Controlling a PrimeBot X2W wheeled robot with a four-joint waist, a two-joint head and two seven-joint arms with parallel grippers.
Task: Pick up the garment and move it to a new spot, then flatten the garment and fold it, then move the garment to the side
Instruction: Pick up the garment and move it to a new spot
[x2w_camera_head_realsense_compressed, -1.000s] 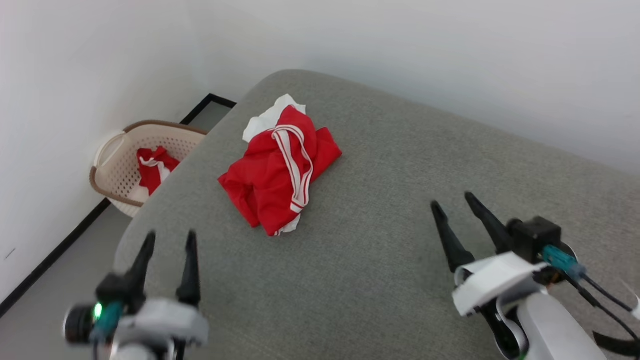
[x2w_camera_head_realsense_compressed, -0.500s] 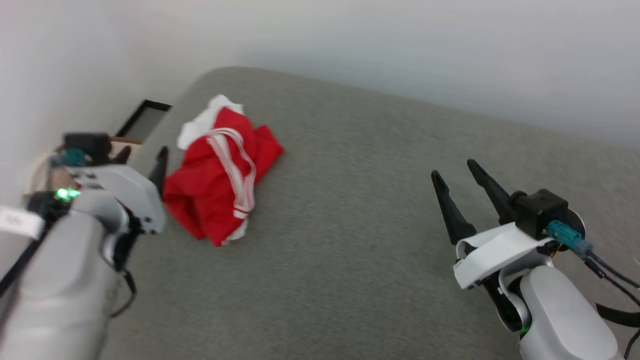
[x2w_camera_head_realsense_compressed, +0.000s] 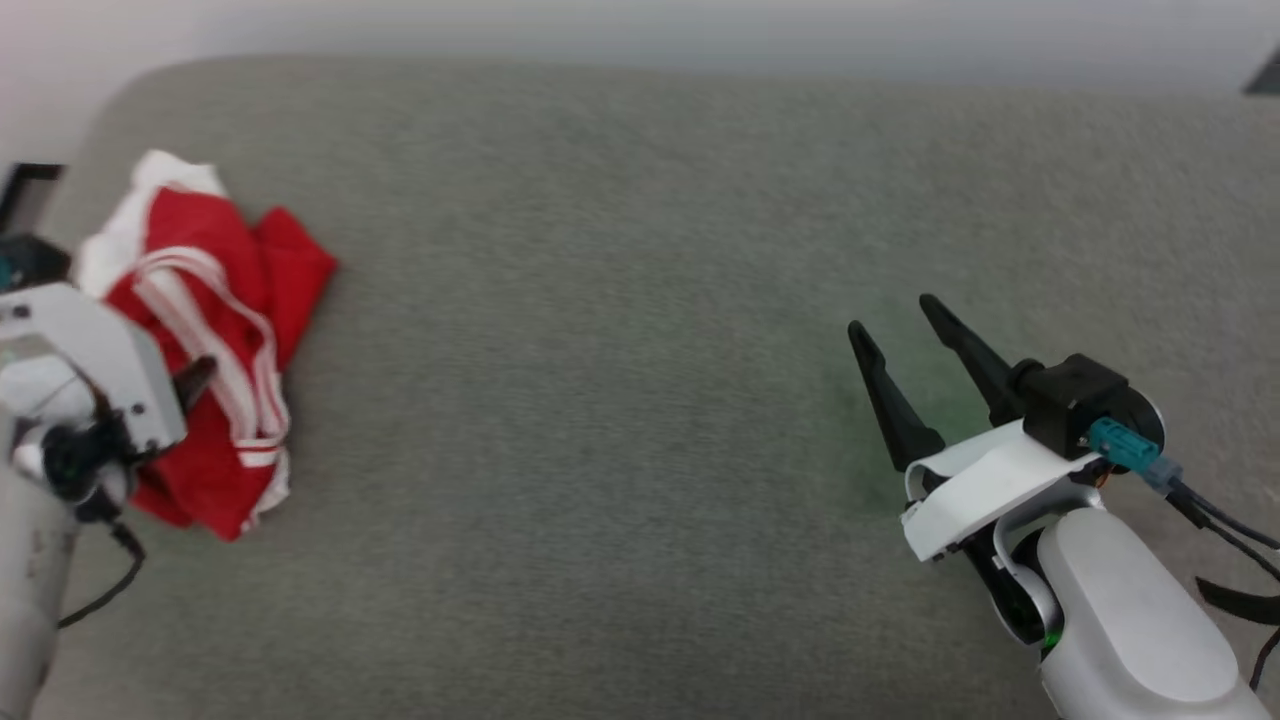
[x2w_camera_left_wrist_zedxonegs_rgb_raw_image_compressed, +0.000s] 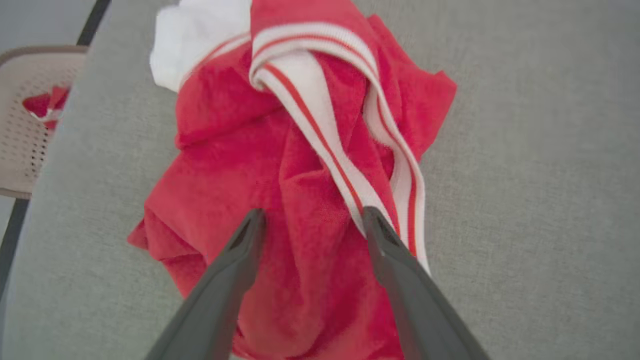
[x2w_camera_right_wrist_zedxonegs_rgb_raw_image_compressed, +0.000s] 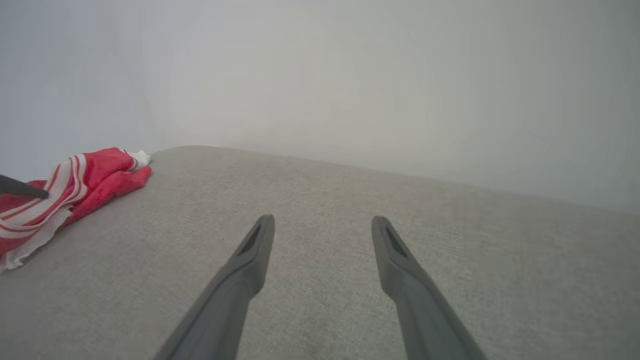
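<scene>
The crumpled red garment (x2w_camera_head_realsense_compressed: 225, 250) lies at the left edge of the head view on the grey cushion (x2w_camera_head_realsense_compressed: 600, 400). The left gripper (x2w_camera_left_wrist_zedxonegs_rgb_raw_image_compressed: 312, 217) hangs over it, jaws spread, grasping nothing; the right gripper (x2w_camera_head_realsense_compressed: 892, 316), lower right, jaws likewise released

**Layout of the scene.** The garment (x2w_camera_head_realsense_compressed: 230, 300) lies bunched at the left end of the upholstered surface (x2w_camera_head_realsense_compressed: 600, 400). The left gripper (x2w_camera_left_wrist_zedxonegs_rgb_raw_image_compressed: 310, 215), fingers spread, hangs over the garment's near part; whether it touches the cloth cannot be judged. The right gripper (x2w_camera_head_realsense_compressed: 888, 315), fingers likewise spread, stands well apart over the bare right half. A basket (x2w_camera_left_wrist_zedxonegs_rgb_raw_image_compressed: 20, 125) with cloth in it sits beyond the surface's left edge. A wall (x2w_camera_right_wrist_zedxonegs_rgb_raw_image_compressed: 350, 75) rises behind.
</scene>
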